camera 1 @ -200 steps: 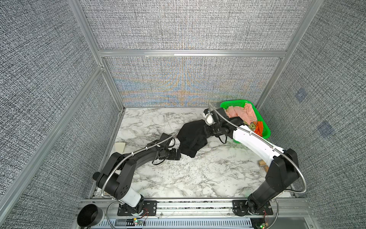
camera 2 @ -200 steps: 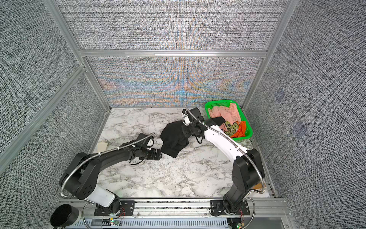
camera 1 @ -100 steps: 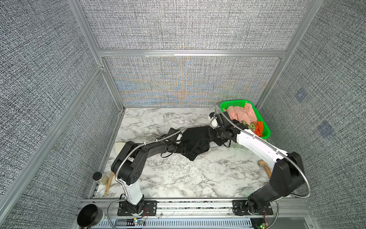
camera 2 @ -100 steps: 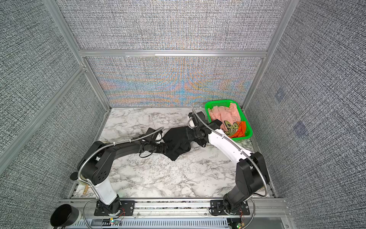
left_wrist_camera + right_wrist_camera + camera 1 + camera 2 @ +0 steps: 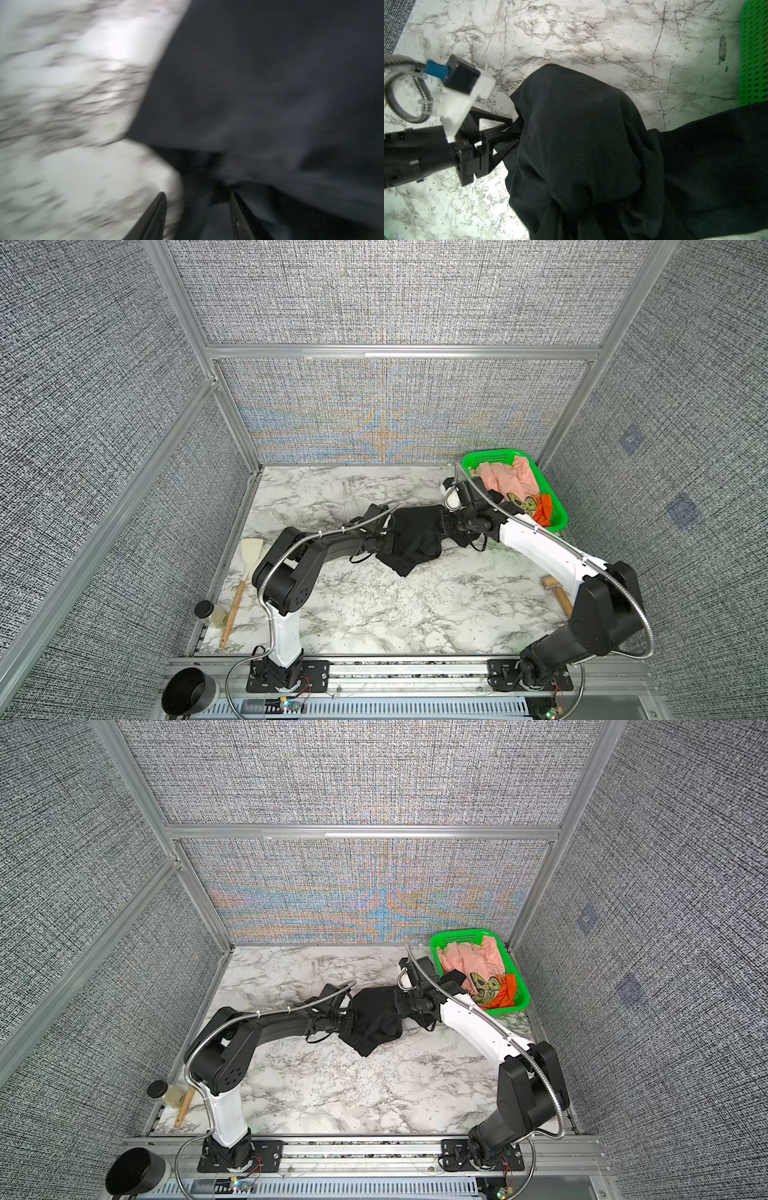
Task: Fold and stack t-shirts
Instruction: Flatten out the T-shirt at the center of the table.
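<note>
Right pincer [image 5: 444,525] clamps the black t-shirt [image 5: 411,543]; left pincer [image 5: 197,195] straddles its edge, half-open

A robot lab: a walled test cell on a bench.
Grey panels [image 5: 104,414] in an aluminium frame [image 5: 399,353] close in a marble-look tabletop [image 5: 374,614]. The left arm [image 5: 299,568] and right arm [image 5: 540,545] are bolted to a rail [image 5: 407,670] at the front. Metal hoses [image 5: 320,534] loop off them, a camera [image 5: 465,83] sits on a wrist, and lit circuit boards [image 5: 291,713] lie bare below. A basket [image 5: 494,455] and a spatula [image 5: 250,549] sit on the top.
</note>
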`<state>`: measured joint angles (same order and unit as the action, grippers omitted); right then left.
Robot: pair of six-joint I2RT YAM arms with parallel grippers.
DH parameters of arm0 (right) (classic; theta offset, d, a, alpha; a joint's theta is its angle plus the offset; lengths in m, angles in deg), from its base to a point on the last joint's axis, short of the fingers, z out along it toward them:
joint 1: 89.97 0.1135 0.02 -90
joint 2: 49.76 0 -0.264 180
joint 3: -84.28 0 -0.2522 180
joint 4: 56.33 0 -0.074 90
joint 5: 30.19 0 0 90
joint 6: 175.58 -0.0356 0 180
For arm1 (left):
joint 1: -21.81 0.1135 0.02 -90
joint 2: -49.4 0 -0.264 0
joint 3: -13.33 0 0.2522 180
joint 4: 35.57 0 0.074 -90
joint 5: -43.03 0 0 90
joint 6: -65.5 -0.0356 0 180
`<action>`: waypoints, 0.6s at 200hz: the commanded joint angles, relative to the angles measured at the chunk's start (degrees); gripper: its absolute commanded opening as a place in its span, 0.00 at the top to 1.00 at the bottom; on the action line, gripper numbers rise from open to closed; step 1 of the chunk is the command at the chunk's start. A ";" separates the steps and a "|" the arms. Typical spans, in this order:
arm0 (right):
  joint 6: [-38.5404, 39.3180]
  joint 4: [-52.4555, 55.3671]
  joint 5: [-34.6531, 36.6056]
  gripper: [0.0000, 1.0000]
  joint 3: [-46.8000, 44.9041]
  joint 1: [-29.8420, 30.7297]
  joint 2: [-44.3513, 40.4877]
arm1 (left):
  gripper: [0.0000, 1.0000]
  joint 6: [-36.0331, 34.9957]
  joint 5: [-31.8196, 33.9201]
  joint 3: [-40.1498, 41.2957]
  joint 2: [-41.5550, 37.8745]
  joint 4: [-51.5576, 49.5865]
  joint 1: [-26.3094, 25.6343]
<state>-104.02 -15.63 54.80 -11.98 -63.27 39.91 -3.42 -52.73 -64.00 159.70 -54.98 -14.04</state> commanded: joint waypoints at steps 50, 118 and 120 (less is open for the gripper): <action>-1.60 -3.27 -0.83 1.00 -0.81 -1.12 -0.48 | 0.91 0.72 -1.84 3.37 1.91 -7.59 -2.91; 0.09 -3.03 1.22 0.91 -3.92 -1.64 -3.19 | 1.00 -0.41 10.62 2.79 -13.06 -8.46 1.60; 0.18 -3.03 1.17 0.91 -4.02 -1.69 -3.29 | 1.00 -0.62 11.13 2.72 -13.92 -8.78 2.13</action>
<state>-105.20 -16.85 54.32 -14.96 -64.61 37.96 -3.07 -50.61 -61.69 154.00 -60.27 -14.98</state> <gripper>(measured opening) 0.113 0.065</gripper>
